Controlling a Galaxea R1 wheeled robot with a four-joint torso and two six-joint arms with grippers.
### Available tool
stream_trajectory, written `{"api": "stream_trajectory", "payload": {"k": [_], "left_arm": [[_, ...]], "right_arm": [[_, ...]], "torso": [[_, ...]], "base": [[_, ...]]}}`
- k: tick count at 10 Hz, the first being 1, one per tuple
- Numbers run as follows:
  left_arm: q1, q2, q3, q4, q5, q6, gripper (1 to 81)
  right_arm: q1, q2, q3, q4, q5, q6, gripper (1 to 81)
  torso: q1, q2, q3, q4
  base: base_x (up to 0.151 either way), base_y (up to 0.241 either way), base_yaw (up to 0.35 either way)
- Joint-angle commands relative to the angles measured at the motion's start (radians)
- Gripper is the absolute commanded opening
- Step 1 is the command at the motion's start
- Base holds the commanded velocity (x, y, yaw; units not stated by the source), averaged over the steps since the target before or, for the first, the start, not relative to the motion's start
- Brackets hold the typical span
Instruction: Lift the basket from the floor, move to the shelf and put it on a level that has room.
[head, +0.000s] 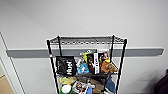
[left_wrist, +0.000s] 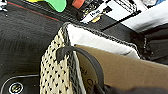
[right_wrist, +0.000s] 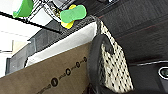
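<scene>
The black wire shelf (head: 86, 65) stands against a white wall straight ahead. Its top level (head: 86, 39) is a bare wire grid with a low rim. The cream woven basket (left_wrist: 53, 72) with dark dots and a dark rim shows close up over the dark carpet floor (left_wrist: 22, 37). One black handle (left_wrist: 92, 60) arches toward my left gripper (left_wrist: 112, 90) and ends in it. At the basket's (right_wrist: 113, 67) other end, the second handle (right_wrist: 93, 57) runs into my right gripper (right_wrist: 100, 90). Brown cardboard (right_wrist: 50, 72) lies inside the basket.
The shelf's lower tiers are crowded: a black bag (head: 66, 65), boxes and packets. Green items (right_wrist: 73, 13) sit low on the shelf near the basket. A grey rail (head: 27, 53) runs along the wall. A dark object (head: 162, 85) stands at the right.
</scene>
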Motion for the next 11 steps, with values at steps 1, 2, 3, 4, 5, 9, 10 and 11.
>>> {"api": "stream_trajectory", "payload": {"k": [1,2,3,4,5,9,10,11], "left_arm": [[-0.108,0.001,0.046,0.006,0.023,-0.006,1.0],[-0.108,0.003,0.046,0.008,0.023,-0.006,1.0],[-0.108,0.003,0.046,0.008,0.023,-0.006,1.0],[-0.108,0.001,0.046,0.008,0.023,-0.006,1.0],[-0.108,0.001,0.046,0.006,0.023,-0.006,1.0],[-0.108,0.003,0.046,0.008,0.023,-0.006,1.0],[-0.108,0.003,0.046,0.008,0.023,-0.006,1.0],[-0.108,0.003,0.046,0.007,0.023,-0.006,1.0]], "right_arm": [[0.111,0.011,0.029,0.008,-0.035,0.009,1.0],[0.111,0.011,0.027,0.008,-0.035,0.009,1.0],[0.110,0.011,0.027,0.008,-0.035,0.009,1.0],[0.109,0.011,0.027,0.008,-0.035,0.009,1.0],[0.109,0.011,0.027,0.008,-0.035,0.009,1.0],[0.109,0.011,0.029,0.006,-0.035,0.008,1.0],[0.109,0.011,0.032,0.000,-0.035,0.009,1.0],[0.111,0.011,0.033,-0.001,-0.035,0.009,1.0]], "torso": [[0.000,0.000,0.000,0.000],[0.000,0.000,0.000,0.000],[0.000,0.000,0.000,0.000],[0.000,0.000,0.000,0.000],[0.000,0.000,0.000,0.000],[-0.001,0.000,0.000,0.000],[-0.001,0.000,0.000,0.000],[-0.001,0.000,0.000,0.000]], "base": [[0.114,-0.064,0.000],[0.114,-0.064,0.000],[0.116,0.000,0.000],[0.117,0.000,0.000],[0.116,0.000,0.000],[0.116,0.000,0.000],[0.117,0.000,0.000],[0.116,0.000,0.000]]}}
